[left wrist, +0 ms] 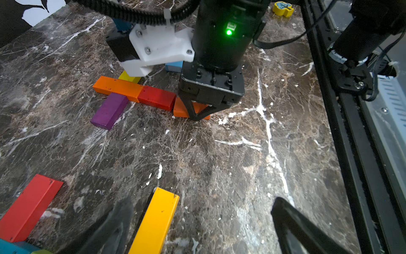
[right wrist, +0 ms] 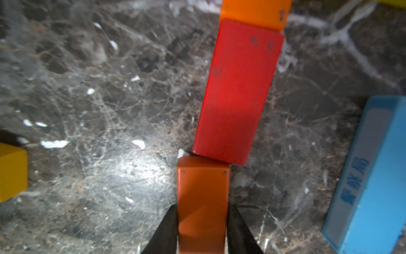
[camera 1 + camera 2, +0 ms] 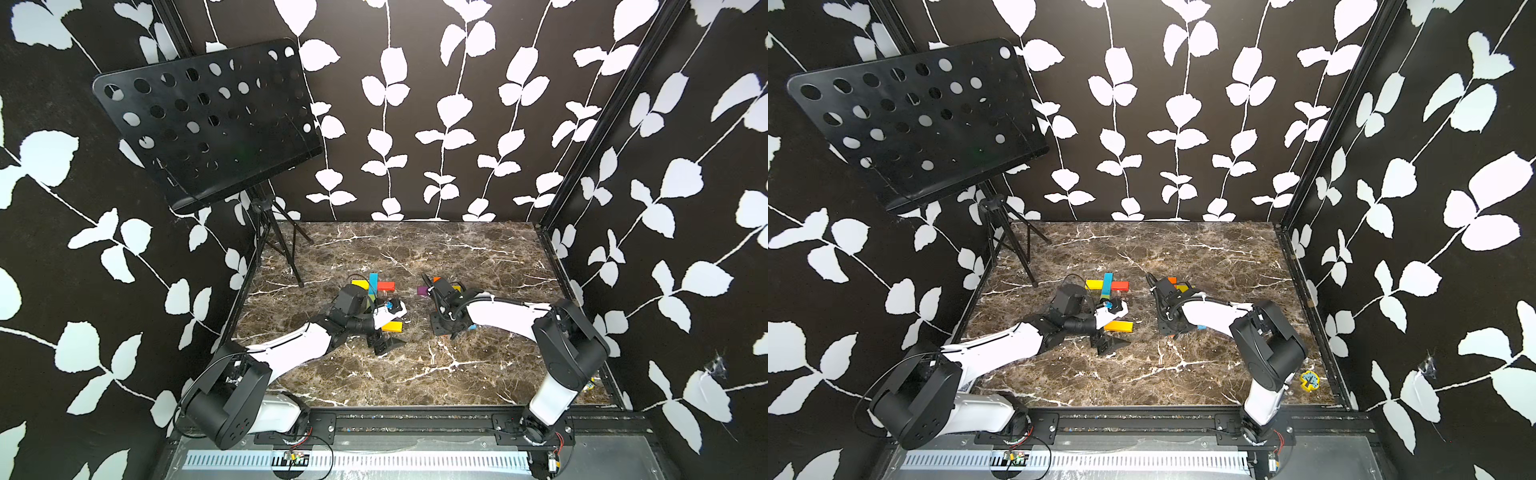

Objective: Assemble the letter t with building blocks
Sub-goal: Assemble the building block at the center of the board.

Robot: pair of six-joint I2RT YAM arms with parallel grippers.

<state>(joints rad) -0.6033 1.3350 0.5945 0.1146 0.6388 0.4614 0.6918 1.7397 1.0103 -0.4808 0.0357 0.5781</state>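
Note:
On the right, building blocks lie in a line: a long orange bar (image 1: pixel 117 86), a red block (image 1: pixel 157 97) (image 2: pixel 237 92) and a short orange block (image 2: pixel 202 193). A purple block (image 1: pixel 109 111) and a yellow one (image 1: pixel 128 77) cross the line near its far end. My right gripper (image 2: pixel 202 206) (image 3: pixel 449 332) is shut on the short orange block, which rests on the table against the red block's end. On the left lies a letter t (image 3: pixel 373 284) of yellow, blue and red blocks with a yellow foot bar (image 1: pixel 156 220) (image 3: pixel 392 327). Beside that bar my left gripper (image 1: pixel 202 226) (image 3: pixel 384 343) stands open, holding nothing.
A light blue block (image 2: pixel 369 176) (image 3: pixel 471 327) lies loose just right of the right gripper. A yellow tree-shaped piece (image 3: pixel 1309 380) sits near the table's front right corner. A black music stand (image 3: pixel 208 120) rises at the back left. Black rails edge the marble table (image 3: pixel 415 374).

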